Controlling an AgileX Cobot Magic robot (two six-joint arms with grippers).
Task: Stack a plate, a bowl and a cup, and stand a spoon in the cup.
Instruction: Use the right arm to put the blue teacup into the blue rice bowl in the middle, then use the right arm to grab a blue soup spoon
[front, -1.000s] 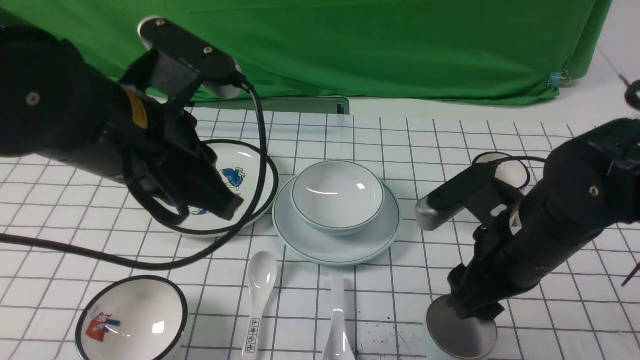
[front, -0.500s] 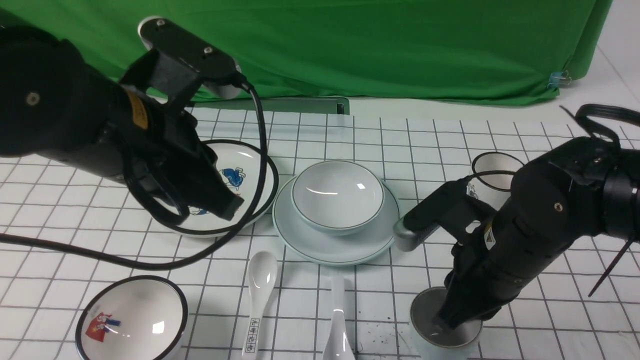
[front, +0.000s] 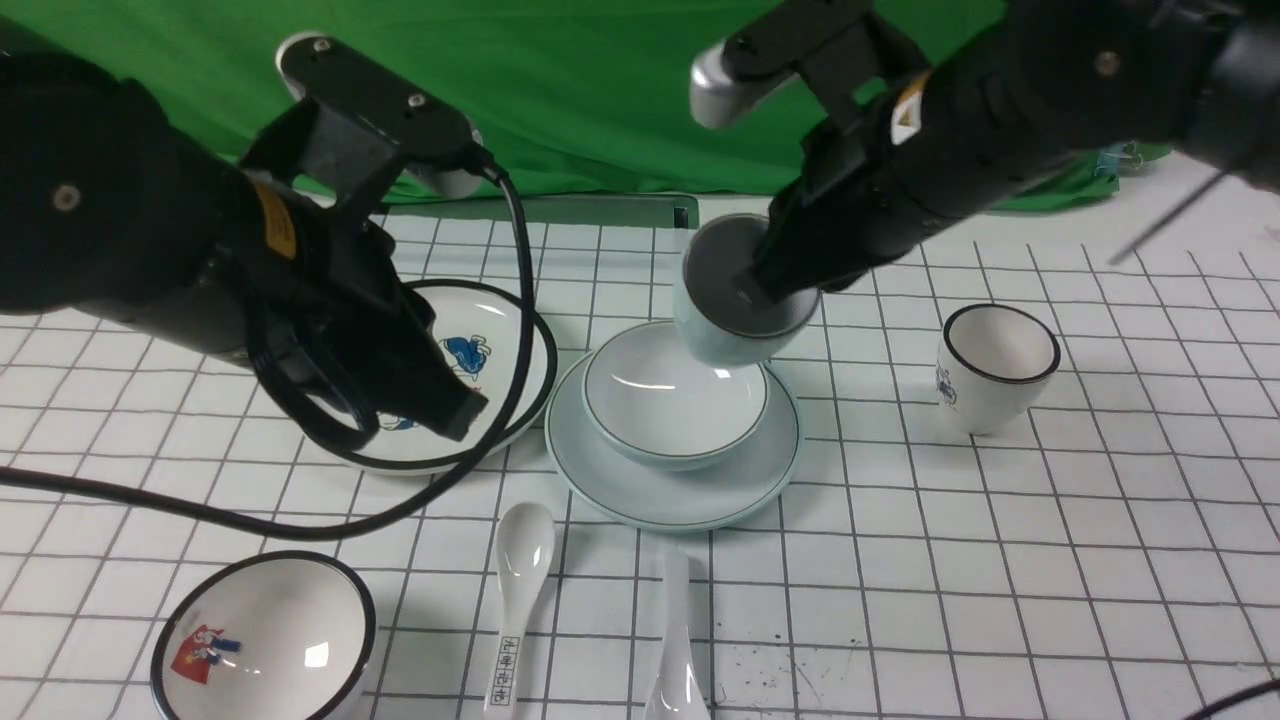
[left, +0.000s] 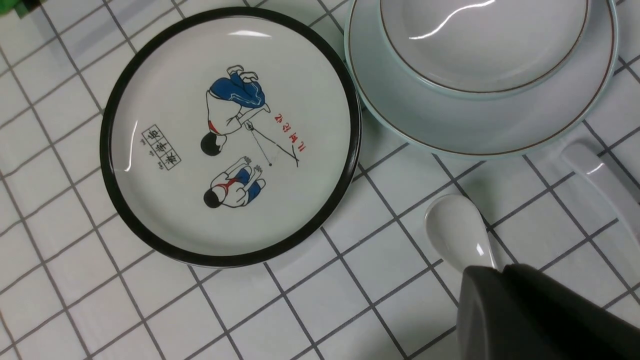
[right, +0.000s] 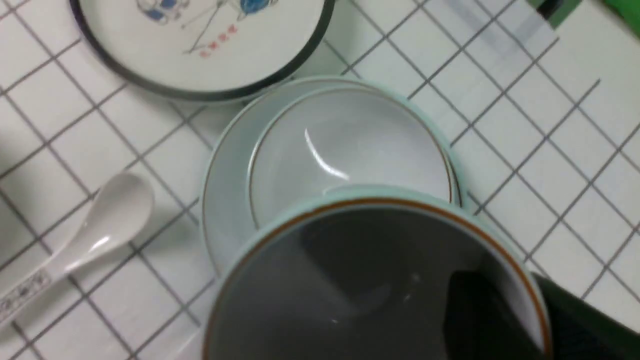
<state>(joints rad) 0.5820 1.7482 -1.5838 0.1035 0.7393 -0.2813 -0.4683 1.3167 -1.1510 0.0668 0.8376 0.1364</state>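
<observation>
Above the plain bowl (front: 676, 400) nested on its plate (front: 690, 497), the cup (front: 735, 320) is gripped by its wall in the right claw (front: 780, 270), presumably so its base can be set inside, mouth facing up for the plain spoon (front: 677, 640) on the desk (front: 900, 600)
</observation>
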